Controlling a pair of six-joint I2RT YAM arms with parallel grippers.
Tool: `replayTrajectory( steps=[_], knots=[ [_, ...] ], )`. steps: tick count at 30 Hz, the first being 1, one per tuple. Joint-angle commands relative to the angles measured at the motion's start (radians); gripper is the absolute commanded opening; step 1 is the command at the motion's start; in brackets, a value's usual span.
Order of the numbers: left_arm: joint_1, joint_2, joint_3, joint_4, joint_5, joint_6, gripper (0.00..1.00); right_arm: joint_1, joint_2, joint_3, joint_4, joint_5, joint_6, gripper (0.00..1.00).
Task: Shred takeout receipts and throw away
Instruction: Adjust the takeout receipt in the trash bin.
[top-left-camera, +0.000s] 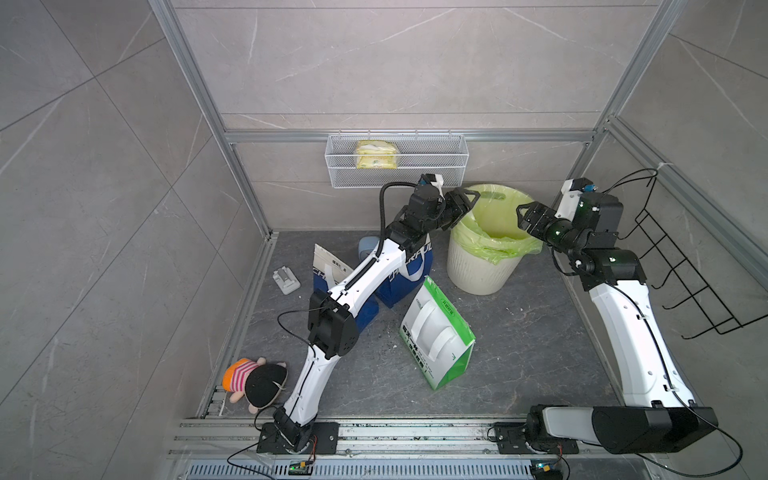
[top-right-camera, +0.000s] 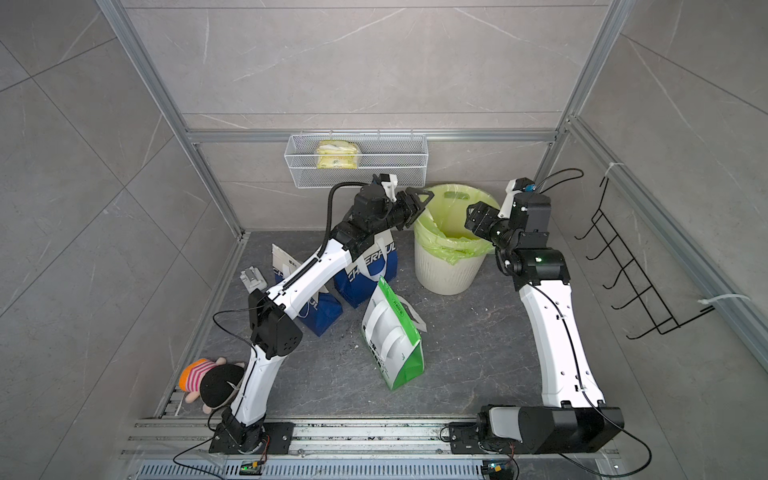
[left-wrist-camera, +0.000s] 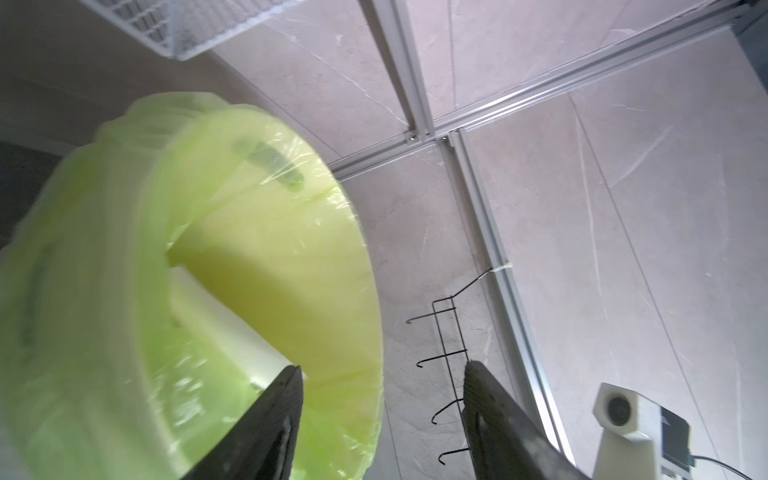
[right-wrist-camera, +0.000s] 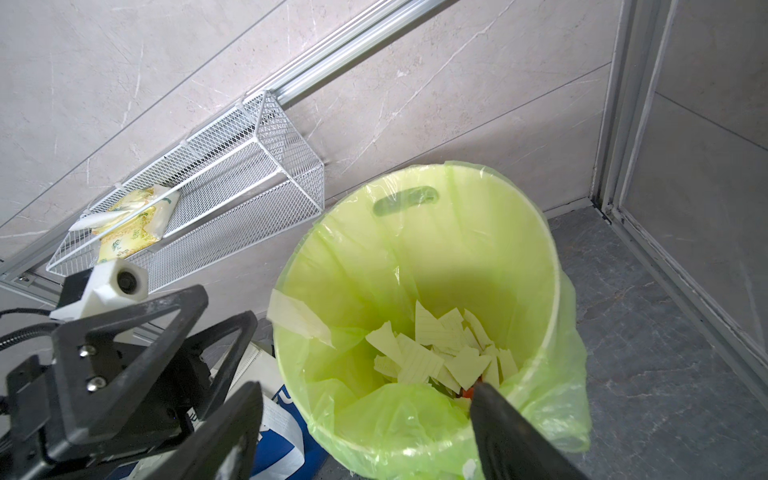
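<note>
A plush doll (top-left-camera: 255, 384) lies at the far left of the floor (top-left-camera: 519, 353). Two blue bags (top-left-camera: 409, 272) stand and a green-and-white bag (top-left-camera: 436, 336) leans near the bin (top-left-camera: 478, 274). The left claw (top-left-camera: 473, 198) hangs open and empty at the bin's rim. Torn receipts (right-wrist-camera: 436, 353) lie inside it. The right claw (top-left-camera: 521, 216) gapes empty at the opposite rim, near a black wire rack (top-left-camera: 685, 268).

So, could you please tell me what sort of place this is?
Likely a mock bathroom corner in a robot test cell: grey marble-look wall tiles in an aluminium frame, a wire wall basket, and a lined waste bin.
</note>
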Motion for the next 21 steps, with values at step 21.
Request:
replayTrajectory(
  steps=[21],
  knots=[
    [0.001, -0.878, -0.715, -0.099, -0.410, 0.958, 0.65, -0.001, -0.347, -0.354, 0.154, -0.018, -0.186, 1.00]
  ],
)
